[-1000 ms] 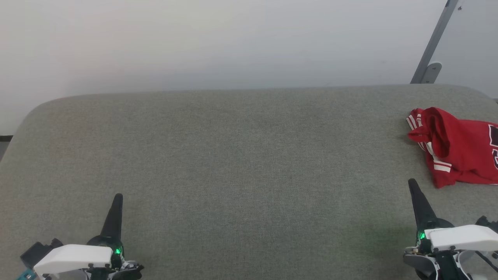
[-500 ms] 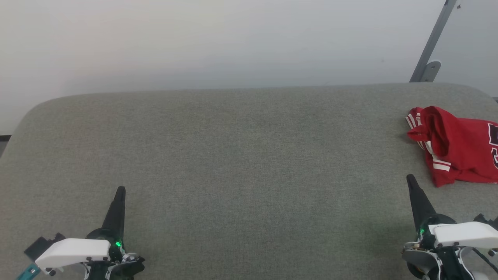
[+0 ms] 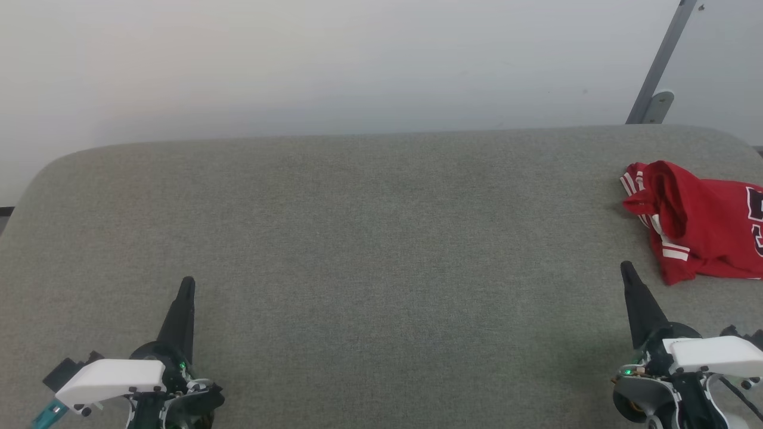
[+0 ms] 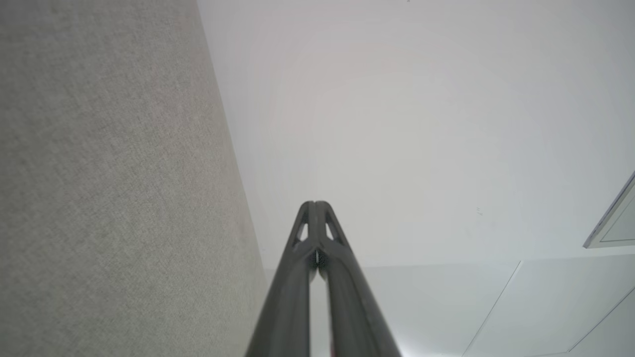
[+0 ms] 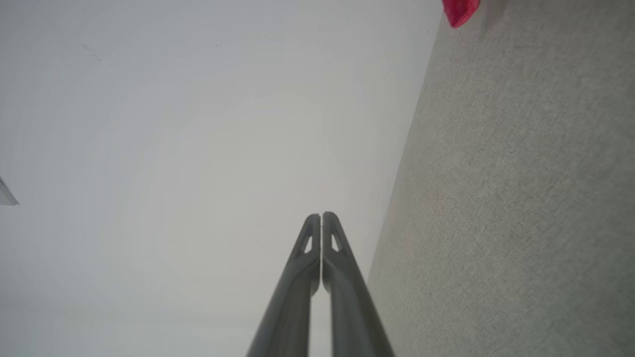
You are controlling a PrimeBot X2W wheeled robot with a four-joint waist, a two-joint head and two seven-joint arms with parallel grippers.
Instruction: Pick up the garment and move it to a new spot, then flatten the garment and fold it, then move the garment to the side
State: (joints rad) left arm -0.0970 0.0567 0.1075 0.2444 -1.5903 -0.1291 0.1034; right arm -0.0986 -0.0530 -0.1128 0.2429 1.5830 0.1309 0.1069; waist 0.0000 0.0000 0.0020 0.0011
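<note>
The garment [image 3: 706,226] lies bunched at the grey table's [image 3: 357,238] far right, which fits either a shirt awaiting pickup or one already set aside. The right gripper [image 3: 625,266], near its hem, and the left gripper [image 3: 188,281], well apart, hover empty, fingers pressed together.

Garment [image 3: 697,223] — red jersey, crumpled in a loose heap, not flattened. Lies at the far right of the grey fabric surface [image 3: 357,226], cut off by the view's right edge. Red-and-white striped trim shows on its left side; part of a dark, white-outlined numeral at the right.
</note>
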